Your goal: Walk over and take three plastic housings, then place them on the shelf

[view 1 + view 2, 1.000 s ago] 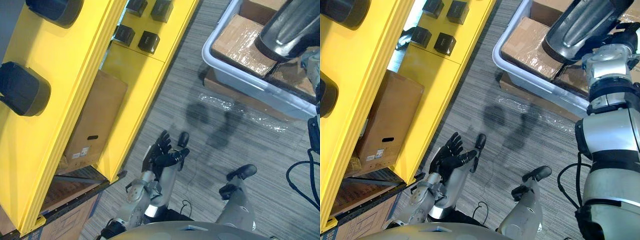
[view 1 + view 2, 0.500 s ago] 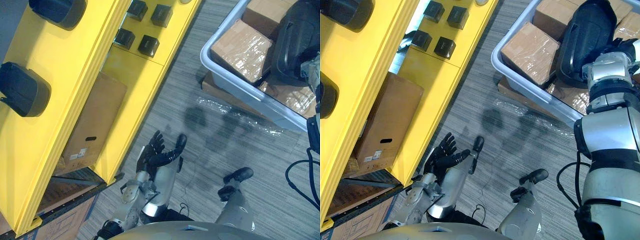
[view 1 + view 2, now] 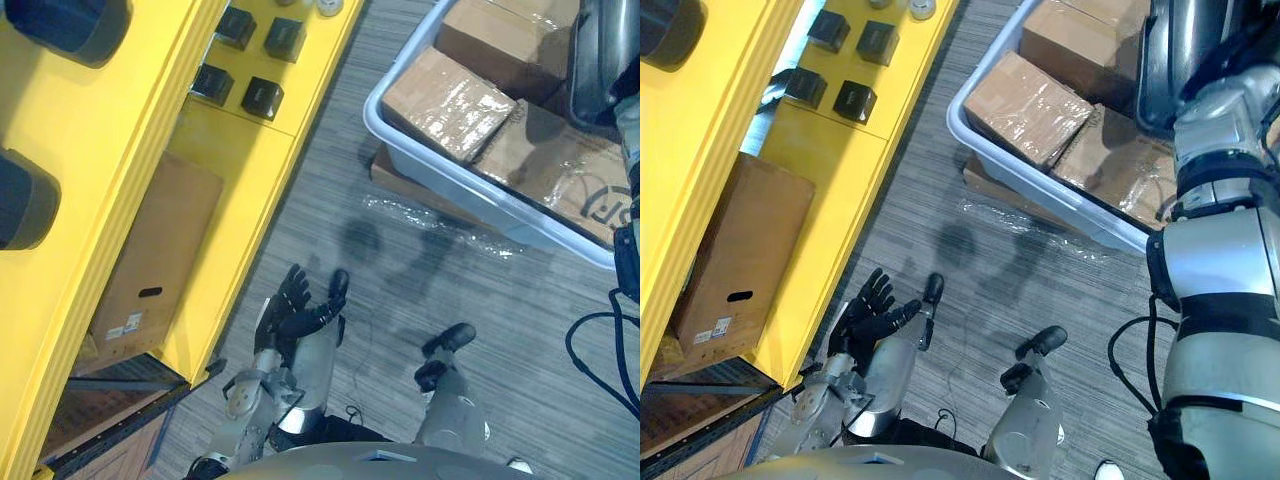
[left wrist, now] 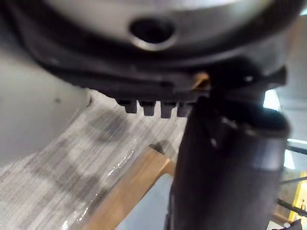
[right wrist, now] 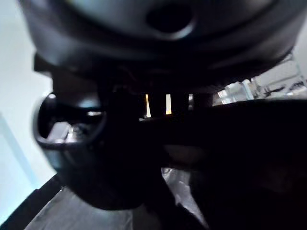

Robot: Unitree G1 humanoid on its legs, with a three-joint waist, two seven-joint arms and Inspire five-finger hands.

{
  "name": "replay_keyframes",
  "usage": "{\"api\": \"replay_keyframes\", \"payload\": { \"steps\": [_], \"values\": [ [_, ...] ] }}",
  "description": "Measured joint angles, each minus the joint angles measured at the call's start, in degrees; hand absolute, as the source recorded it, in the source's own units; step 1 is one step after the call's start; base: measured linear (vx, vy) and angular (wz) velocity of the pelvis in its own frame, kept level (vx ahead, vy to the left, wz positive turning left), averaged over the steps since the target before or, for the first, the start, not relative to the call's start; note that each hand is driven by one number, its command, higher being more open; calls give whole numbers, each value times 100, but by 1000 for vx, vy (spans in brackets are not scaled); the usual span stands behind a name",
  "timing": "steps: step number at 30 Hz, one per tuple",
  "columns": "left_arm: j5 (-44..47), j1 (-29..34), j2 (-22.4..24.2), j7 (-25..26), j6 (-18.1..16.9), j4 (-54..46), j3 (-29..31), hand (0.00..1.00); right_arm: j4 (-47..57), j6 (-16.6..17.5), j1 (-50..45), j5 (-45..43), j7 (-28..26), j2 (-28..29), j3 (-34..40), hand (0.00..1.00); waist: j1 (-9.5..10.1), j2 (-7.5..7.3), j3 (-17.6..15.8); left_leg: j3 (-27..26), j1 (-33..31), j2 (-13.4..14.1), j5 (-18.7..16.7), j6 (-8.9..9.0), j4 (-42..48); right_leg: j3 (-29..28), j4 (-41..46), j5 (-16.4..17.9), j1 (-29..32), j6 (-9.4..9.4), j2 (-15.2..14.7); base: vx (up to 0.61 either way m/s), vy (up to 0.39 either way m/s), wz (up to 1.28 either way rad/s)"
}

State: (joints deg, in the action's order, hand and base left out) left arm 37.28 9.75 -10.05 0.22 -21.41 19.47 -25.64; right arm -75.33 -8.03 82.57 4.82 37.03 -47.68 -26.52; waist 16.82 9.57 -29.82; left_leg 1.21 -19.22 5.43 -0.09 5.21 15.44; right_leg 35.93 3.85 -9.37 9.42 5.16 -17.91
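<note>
Plastic housing: dark and glossy, upright at the far right above the tub, with the fingers of your right hand curled over its edge. Notes run near to far. Closest to you, the left hand hangs over the carpet, palm inward, with fingers straight and spread and nothing in it. Its wrist view adds detail: a short row of fingertips with the thumb standing apart. Past them it shows the carpet and a brown board. Beside the left hand, a cardboard box sits in the low bay of the yellow shelf. The left eye view gives you two housings on the shelf's top deck, well apart: the nearer shelf housing and the farther shelf housing. Beyond the cardboard box, four small black blocks sit in two pairs on a lower yellow level. Across the carpet, clear film lies just in front of the grey tub, which holds wrapped cartons. The right eye view gives you the whole right arm rising to the held housing. The right wrist view is too dark to separate fingers from housing.
</note>
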Motion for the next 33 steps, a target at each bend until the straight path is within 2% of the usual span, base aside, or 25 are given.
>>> {"api": "replay_keyframes", "payload": {
  "steps": [4, 7, 10, 12, 15, 17, 22, 27, 33],
  "values": [
    [-193, 2, -20, -194, 3, -329, 238, 100, 573, 372, -1, 373, 45, -112, -115, 0, -100, -118, -65, -56, 151, 95, 22, 44, -102, -35, -20, 16, -79, -25, 95, -4, -24, -9],
    [-91, -29, -188, -436, 72, -802, 432, 100, 1380, 628, -251, 518, 56, -110, -83, 0, -188, -262, -79, -155, 458, 171, 55, 97, -290, -149, -117, 18, -254, -32, 190, 8, -32, -17],
    [321, -166, -349, -684, 364, -1357, 542, 100, 2654, 909, -1056, 955, 155, -7, 81, 0, -356, -508, 9, -303, 811, 224, 73, 134, -525, -235, -238, 32, -452, -49, 266, 34, -29, -23],
    [607, -538, -446, -775, 701, -1497, 505, 100, 3371, 1113, -1695, 1246, 206, 447, 218, 0, -556, -785, 205, -458, 1013, 256, 91, 170, -701, -348, -335, 29, -503, -49, 338, 47, -19, -29],
    [796, -1055, -435, -780, 1015, -1499, 360, 100, 3985, 1182, -2432, 1459, 205, 961, 349, 0, -711, -1003, 426, -614, 1210, 320, 82, 206, -837, -482, -453, 18, -582, -52, 427, 64, -25, -27],
    [837, -1588, -275, -594, 1314, -1512, 168, 100, 4663, 1206, -3245, 1648, 198, 1556, 522, 0, -876, -1118, 645, -812, 1458, 356, 87, 224, -1000, -641, -581, -16, -677, -48, 499, 86, -20, -36],
    [821, -2237, 160, -80, 1549, -1510, 68, 100, 5284, 1200, -3964, 1727, -60, 2307, 525, 0, -1103, -1119, 939, -1186, 1818, 395, 93, 237, -1181, -855, -798, -92, -841, -51, 583, 50, -7, -31],
    [707, -2291, 435, 347, 1587, -1511, -111, 100, 5644, 1188, -4441, 1723, -174, 2717, 398, 0, -1235, -1092, 1455, -1385, 2092, 436, 57, 313, -1375, -979, -821, -99, -903, -50, 651, 40, 3, -19],
    [422, -2224, 430, 570, 1688, -1524, -75, 100, 5888, 1175, -4623, 1662, -225, 2882, 324, 0, -1207, -1082, 1764, -1448, 2187, 432, 15, 317, -1348, -1035, -826, -108, -961, -43, 652, -6, 10, -5]
  ]
}}
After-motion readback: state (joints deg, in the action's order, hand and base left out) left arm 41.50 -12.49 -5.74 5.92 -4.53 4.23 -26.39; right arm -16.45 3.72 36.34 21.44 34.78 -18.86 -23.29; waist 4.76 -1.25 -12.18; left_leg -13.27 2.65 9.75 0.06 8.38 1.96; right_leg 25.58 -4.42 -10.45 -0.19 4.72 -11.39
